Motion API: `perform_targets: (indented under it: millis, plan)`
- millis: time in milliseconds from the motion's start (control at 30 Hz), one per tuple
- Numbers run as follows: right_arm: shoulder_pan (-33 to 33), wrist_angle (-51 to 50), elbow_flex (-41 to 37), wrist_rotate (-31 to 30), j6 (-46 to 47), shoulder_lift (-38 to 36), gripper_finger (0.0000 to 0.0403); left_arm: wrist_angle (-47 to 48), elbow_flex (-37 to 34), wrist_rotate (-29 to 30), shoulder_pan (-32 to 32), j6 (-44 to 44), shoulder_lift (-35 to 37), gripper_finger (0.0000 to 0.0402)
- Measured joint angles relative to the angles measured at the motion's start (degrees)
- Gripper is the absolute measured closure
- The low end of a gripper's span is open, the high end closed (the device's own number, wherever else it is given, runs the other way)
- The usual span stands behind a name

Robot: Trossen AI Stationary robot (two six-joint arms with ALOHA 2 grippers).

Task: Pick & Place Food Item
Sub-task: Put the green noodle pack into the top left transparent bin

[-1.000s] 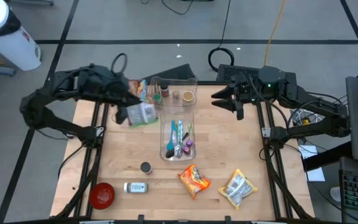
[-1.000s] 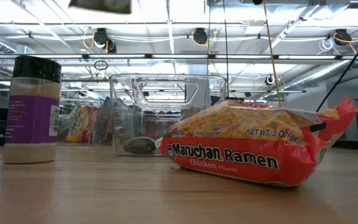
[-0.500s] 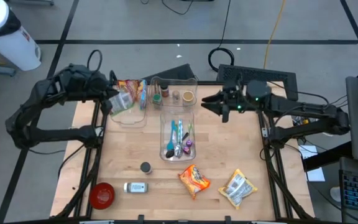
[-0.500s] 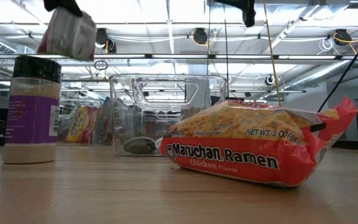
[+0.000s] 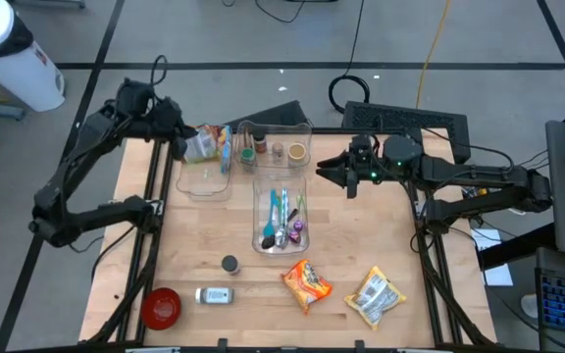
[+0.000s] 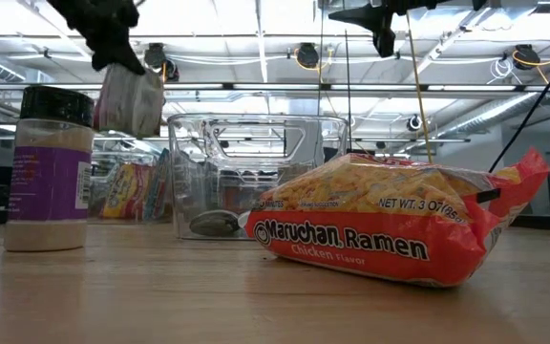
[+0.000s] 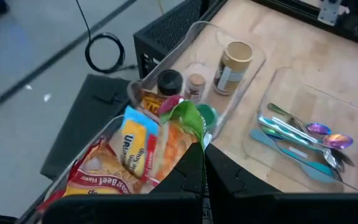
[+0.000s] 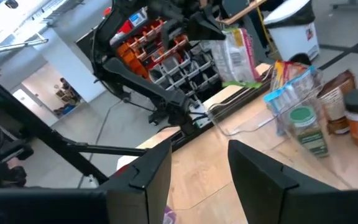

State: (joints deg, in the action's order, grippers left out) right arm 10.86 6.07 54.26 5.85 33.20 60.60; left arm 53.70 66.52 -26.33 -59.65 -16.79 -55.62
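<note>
**Left arm: packet aloft over upper-left bin**

- Left gripper (image 5: 182, 145): arm folded high at upper left of the high view, fingers clamped on a snack packet (image 5: 200, 147), which hangs in the air above the clear bin (image 5: 204, 186).
- Right gripper (image 5: 333, 170): arm stretched level from the right edge, pointing left, raised off the table (image 5: 351, 245); fingers part-open, holding nothing.
- Ramen (image 5: 306, 282): lower centre, lying flat.
</note>
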Motion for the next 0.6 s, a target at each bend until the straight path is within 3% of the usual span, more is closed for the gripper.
perform_targets:
  millis: [167,600]
  plan:
    - [1.8,-0.3,0.0,0.2,-1.2,0.0,0.0253,-0.8,-0.1,-5.2,-5.9,-3.3,-4.9,0.0401]
    - [7.4,-0.3,0.0,5.3,-1.6,-0.2,0.0259,-0.1,-0.1,-3.4,-11.1,-8.8,-13.3,0.0401]
